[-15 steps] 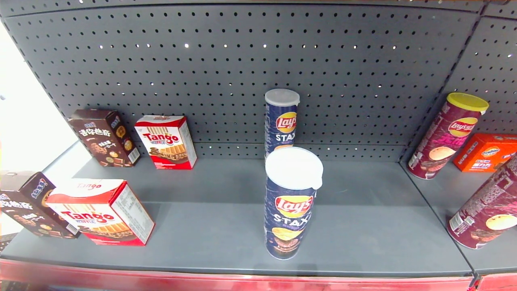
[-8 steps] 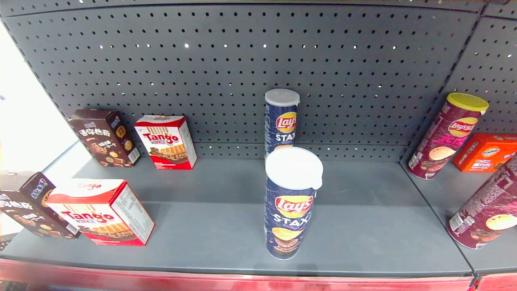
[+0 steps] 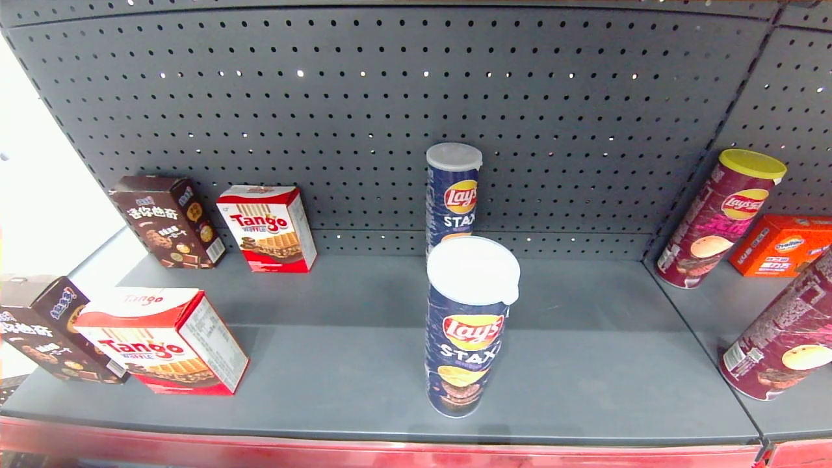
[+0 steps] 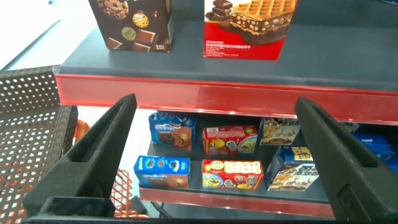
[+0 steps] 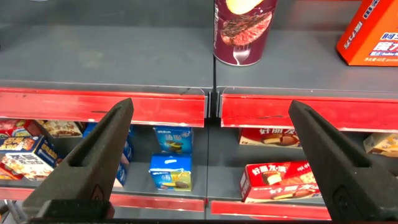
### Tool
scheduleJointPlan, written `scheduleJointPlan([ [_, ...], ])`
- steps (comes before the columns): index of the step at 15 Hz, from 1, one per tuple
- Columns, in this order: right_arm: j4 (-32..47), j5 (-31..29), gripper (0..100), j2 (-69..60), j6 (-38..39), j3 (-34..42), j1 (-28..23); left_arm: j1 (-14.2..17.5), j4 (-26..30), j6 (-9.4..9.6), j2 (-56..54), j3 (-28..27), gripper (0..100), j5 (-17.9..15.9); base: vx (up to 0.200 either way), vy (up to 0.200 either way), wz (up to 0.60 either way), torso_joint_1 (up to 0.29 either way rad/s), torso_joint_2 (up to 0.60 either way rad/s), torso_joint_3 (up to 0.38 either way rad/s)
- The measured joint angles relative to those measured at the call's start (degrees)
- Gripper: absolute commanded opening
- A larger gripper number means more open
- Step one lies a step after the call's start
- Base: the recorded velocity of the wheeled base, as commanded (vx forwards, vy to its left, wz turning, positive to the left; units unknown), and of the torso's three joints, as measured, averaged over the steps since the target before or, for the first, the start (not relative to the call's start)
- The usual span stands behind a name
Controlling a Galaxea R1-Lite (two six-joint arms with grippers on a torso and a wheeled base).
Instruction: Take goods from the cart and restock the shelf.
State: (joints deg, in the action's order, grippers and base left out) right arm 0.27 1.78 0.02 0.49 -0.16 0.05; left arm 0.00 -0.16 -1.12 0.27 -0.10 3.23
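The front can (image 3: 467, 338) stands upright on the shelf (image 3: 585, 351), long axis vertical, white lid up, label facing outward. A second can (image 3: 453, 195) stands upright just behind it. Wafer boxes (image 3: 162, 341) sit well left of the front can, maroon cans (image 3: 718, 218) well right. The left gripper (image 4: 216, 102) and right gripper (image 5: 211, 106) face the shelf's red edge, jaws spread wide, holding nothing.

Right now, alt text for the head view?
A blue front chip can stands upright on the shelf, a rear chip can behind it by the pegboard. Wafer boxes and cookie boxes stand left; maroon cans and an orange box right.
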Motion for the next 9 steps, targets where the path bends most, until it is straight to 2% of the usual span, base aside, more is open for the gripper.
scheduleJointPlan([
  [9, 0.0, 0.05, 100, 0.0, -0.3, -0.02, 0.0, 0.0, 0.0, 0.09, 0.0, 0.0, 100, 0.07, 0.0, 0.0, 0.0, 0.0, 0.0, 0.0],
])
